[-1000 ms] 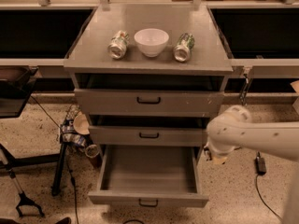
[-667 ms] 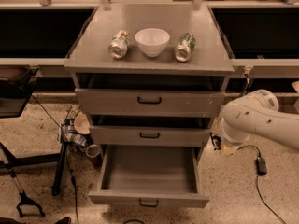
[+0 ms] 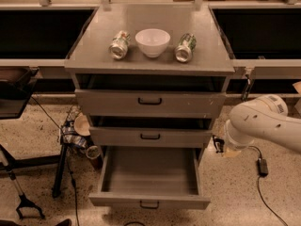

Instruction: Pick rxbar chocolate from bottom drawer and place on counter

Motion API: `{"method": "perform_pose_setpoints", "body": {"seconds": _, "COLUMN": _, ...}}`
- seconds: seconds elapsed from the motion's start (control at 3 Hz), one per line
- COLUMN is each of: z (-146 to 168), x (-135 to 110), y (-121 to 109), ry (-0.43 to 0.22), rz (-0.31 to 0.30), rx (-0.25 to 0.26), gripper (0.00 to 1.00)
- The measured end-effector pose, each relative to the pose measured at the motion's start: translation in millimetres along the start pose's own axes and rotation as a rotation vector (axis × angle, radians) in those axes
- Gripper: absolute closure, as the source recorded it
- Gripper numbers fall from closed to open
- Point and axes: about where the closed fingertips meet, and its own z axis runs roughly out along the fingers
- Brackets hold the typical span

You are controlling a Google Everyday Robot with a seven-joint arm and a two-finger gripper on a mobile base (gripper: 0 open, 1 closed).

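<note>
Camera view looks down on a grey cabinet whose bottom drawer (image 3: 149,175) is pulled fully out, so its inside can be reached from above. Its visible floor is bare. No rxbar chocolate shows there, and the strip just behind the front wall is hidden, so I cannot tell where the bar lies. The gripper (image 3: 217,143) hangs low just beside the drawer's side wall, outside it, at the end of the white arm (image 3: 263,124). Whether it is released or clenched cannot be told; it is probably lining up to reach in. By count there are three drawers, with the top drawer (image 3: 150,102) and middle drawer (image 3: 150,136) pushed in. On the counter (image 3: 155,15), one white bowl (image 3: 153,42) sits between two tipped cans, a silver-green can (image 3: 119,44) and a second can (image 3: 185,47), with bare room behind them for the bar.
</note>
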Motion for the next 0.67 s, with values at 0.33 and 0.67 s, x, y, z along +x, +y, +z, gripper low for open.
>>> {"method": "perform_pose_setpoints", "body": {"seconds": 0.33, "z": -61, "x": -17, "y": -16, "ry": -0.110, "rz": -0.031, "rx": 0.156, "gripper": 1.00}}
{"method": "perform_pose_setpoints", "body": {"seconds": 0.67, "z": -143, "x": -35, "y": -40, "ry": -0.169, "rz": -0.074, "rx": 0.326, "gripper": 1.00}}
